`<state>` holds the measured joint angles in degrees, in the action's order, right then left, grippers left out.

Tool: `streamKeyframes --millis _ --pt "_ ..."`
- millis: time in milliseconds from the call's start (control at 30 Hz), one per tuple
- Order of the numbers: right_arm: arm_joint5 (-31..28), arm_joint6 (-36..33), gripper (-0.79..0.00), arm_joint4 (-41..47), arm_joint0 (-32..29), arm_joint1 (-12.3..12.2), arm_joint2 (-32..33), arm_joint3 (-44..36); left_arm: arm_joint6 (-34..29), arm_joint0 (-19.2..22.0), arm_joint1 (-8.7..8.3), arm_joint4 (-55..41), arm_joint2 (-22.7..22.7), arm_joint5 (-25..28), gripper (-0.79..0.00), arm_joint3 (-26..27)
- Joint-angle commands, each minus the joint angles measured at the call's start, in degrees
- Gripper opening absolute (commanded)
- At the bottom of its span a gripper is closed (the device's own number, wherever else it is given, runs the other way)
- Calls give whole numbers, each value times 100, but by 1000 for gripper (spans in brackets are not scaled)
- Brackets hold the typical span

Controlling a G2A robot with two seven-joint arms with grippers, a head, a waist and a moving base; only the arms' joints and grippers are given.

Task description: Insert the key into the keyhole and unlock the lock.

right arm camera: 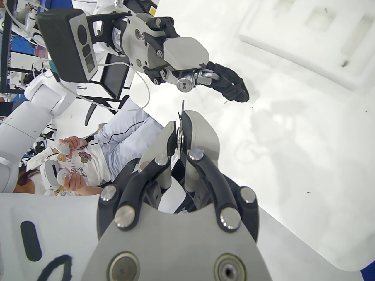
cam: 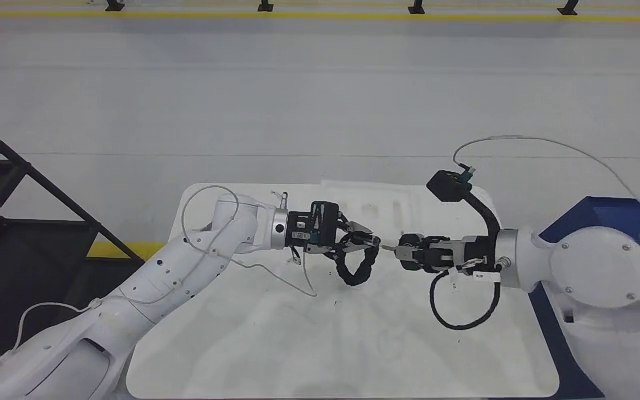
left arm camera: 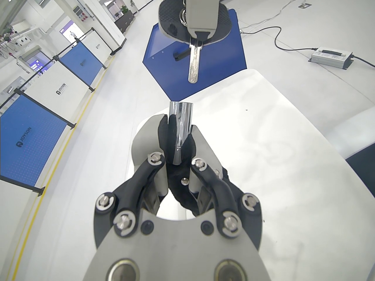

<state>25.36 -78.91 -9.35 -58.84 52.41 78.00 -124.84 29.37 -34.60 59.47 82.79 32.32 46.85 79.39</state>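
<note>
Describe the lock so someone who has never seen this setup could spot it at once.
Start at the white table. Above its middle, the left end effector is shut on the shiny chrome cylinder lock, its keyhole end facing the flat silver key. Unlike the key, it is round and trails a black fabric-sleeved cable loop.

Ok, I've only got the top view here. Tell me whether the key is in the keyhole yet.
Observer: Not yet. In the left wrist view the tip of the key is short of the lock, with a clear gap between them.
Operator: Check the grips.
Observer: Both are closed. The left gripper is on the lock and the right gripper is on the key.
Operator: Tell me which way the keyhole points.
Observer: The right wrist view shows the keyhole facing the right gripper.
</note>
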Motion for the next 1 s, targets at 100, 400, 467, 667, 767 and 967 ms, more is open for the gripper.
streamKeyframes --millis 100,400,467,667,767,967 --pt "76 75 -785 -18 48 -67 -118 -7 52 47 84 82 -11 30 -785 -88" --pt "171 170 -785 65 188 -157 -302 34 92 40 187 207 14 138 -785 -137" --pt "201 199 -785 44 214 -175 -323 47 99 31 203 225 28 163 -785 -149" --pt "244 242 -785 59 261 -224 -396 88 109 0 241 273 89 216 -785 -168" --pt "261 259 -785 57 289 -246 -436 106 120 -23 252 314 128 223 -785 -165" --pt "300 299 -785 87 346 -284 -500 141 146 -89 257 375 230 261 -785 -179"
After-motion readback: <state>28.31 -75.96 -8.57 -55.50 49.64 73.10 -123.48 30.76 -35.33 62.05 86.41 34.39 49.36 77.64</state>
